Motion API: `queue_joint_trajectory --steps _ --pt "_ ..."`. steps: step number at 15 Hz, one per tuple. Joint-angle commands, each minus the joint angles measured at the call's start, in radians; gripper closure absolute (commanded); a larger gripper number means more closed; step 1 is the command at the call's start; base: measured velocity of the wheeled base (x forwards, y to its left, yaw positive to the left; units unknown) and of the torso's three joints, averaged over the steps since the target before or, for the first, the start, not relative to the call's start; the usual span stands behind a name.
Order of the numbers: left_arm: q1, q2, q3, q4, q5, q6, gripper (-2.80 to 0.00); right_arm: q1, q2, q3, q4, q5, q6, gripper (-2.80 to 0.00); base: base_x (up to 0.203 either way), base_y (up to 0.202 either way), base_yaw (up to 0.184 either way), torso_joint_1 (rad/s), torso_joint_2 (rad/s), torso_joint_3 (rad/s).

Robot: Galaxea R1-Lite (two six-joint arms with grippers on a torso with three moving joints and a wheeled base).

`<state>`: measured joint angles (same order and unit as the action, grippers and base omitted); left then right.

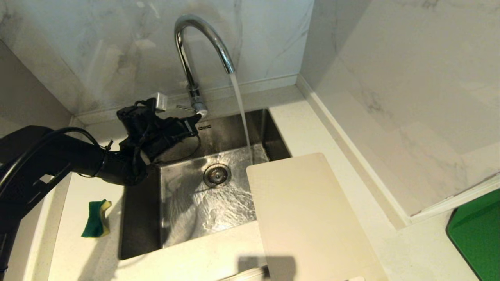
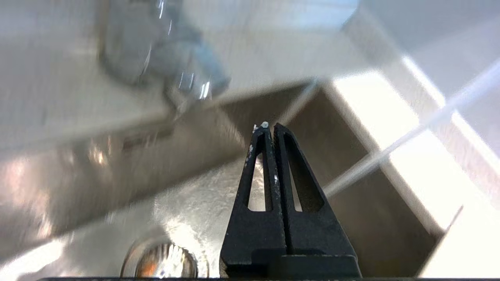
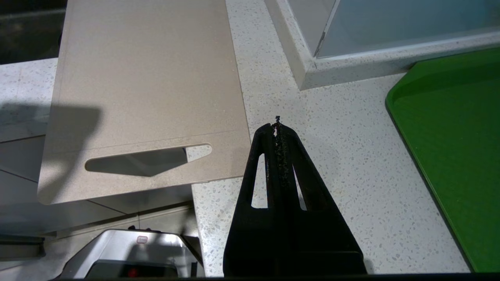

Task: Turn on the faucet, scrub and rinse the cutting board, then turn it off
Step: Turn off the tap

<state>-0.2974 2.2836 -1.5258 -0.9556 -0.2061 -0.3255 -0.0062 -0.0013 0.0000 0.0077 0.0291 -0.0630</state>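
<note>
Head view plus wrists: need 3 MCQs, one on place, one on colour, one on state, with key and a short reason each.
1. Where does the sponge lie?
A. on the counter left of the sink
B. in the basin
C. on the cutting board

2. What colour is the tray at the right edge?
A. red
B. green
C. blue

3. What is the state of the faucet?
A. off and dry
B. running into the sink
C. removed

Answers:
1 A, the green and yellow sponge sits on the pale counter beside the sink's left rim.
2 B, both the head and right wrist views show it green.
3 B, a stream falls from the spout and water ripples around the drain, while the shut left gripper is near the lever.
</note>
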Motion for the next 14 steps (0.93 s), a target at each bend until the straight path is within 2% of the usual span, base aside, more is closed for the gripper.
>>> queue_joint_trajectory --steps 1,4,8,14 --pt "-0.006 0.067 -0.102 0.01 0.013 0.001 0.0 0.0 0.0 0.0 0.0 0.001 0.0 0.0 0.0 0.0 0.0 0.0 0.0 0.0" --pt "0.0 0.114 -0.186 0.05 0.02 0.002 0.0 0.0 0.0 0.0 0.0 0.002 -0.001 0.0 0.0 0.0 0.0 0.0 0.0 0.0" --pt "0.001 0.152 -0.277 0.053 0.065 0.002 0.0 0.0 0.0 0.0 0.0 0.001 -0.001 0.0 0.0 0.0 0.0 0.0 0.0 0.0" --pt "0.023 0.186 -0.387 0.105 0.081 0.001 0.0 0.0 0.0 0.0 -0.002 0.002 -0.001 0.0 0.0 0.0 0.0 0.0 0.0 0.0"
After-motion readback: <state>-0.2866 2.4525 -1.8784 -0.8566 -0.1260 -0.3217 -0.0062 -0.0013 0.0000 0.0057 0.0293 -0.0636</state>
